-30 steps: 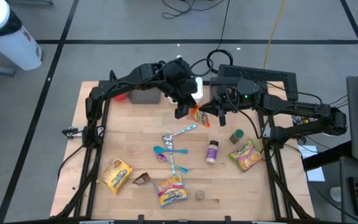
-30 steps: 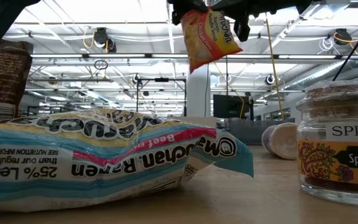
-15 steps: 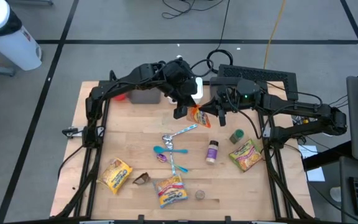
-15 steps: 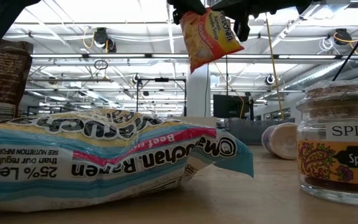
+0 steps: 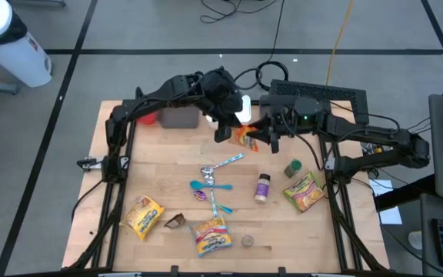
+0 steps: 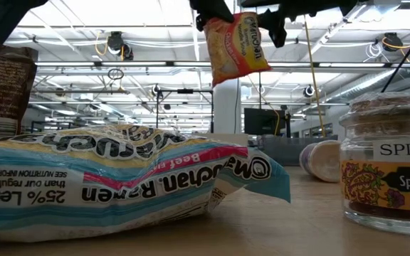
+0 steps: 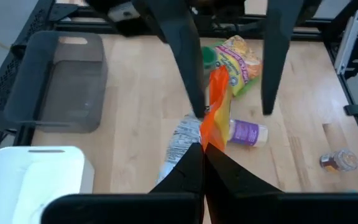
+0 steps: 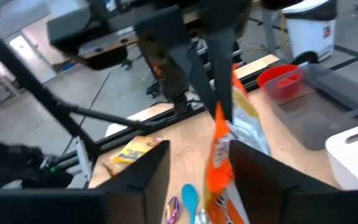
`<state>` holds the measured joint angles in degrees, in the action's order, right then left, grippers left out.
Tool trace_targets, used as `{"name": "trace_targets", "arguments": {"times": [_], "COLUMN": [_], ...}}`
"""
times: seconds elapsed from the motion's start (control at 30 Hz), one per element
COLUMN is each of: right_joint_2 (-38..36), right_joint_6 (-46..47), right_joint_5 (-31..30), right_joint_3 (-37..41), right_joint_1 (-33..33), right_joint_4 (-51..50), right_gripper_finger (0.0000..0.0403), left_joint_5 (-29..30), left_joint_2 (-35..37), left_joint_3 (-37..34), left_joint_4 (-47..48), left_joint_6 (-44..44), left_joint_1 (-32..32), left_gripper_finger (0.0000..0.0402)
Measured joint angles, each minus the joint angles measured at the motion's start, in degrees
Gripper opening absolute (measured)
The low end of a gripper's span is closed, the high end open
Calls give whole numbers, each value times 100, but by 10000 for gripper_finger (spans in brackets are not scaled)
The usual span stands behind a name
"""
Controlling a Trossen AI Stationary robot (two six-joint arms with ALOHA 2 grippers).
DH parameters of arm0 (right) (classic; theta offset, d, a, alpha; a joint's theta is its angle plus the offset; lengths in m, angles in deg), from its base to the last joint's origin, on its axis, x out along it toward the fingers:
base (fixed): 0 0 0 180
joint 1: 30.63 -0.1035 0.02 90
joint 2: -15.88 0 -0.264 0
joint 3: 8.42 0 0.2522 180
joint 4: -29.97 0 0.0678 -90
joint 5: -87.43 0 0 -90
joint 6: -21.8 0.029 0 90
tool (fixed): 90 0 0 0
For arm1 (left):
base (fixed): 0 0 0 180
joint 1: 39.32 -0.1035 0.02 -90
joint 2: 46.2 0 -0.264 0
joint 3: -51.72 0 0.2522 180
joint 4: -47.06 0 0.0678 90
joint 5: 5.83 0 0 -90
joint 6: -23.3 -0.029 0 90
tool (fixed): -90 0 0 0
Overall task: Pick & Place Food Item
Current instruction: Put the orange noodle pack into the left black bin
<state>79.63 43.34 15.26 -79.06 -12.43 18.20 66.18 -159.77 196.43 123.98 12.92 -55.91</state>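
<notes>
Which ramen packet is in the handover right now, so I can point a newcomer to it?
Look at the far middle of the wooden table, where the two arms meet. Hanging in the air there, pinched in the left tool with the right tool open beside it, is the orange-and-yellow ramen packet. It alone is off the table; every other packet lies flat near the front.

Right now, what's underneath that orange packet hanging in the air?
The orange packet hangs from the shut left tool. Below it is bare wooden table, with silver wrappers beside. The spot directly beneath is partly hidden.

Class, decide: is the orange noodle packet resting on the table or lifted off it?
Lifted. The orange noodle packet hangs high above the table, pinched by the left gripper.
</notes>
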Motion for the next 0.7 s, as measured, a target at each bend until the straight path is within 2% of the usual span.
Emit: {"name": "trace_targets", "arguments": {"times": [0.13, 0.27, 0.4, 0.7], "right_joint_2": [-128, -291, -365, -356], "right_joint_6": [94, 91, -10, 139], "right_joint_5": [-1, 4, -9, -193], "right_joint_3": [0, 0, 12, 404], "right_joint_1": [362, 770, 1083, 1340], "right_joint_4": [-12, -166, -450, -215], "right_gripper_finger": [201, 216, 219, 214], "left_joint_5": [-35, -145, -97, 157], "left_joint_2": [128, 330, 491, 683], "left_joint_3": [0, 2, 2, 2], "left_joint_4": [39, 158, 450, 876], "left_joint_6": [79, 211, 328, 684], "left_joint_1": [-178, -384, -573, -948], "left_gripper_finger": [2, 2, 2, 1]}}
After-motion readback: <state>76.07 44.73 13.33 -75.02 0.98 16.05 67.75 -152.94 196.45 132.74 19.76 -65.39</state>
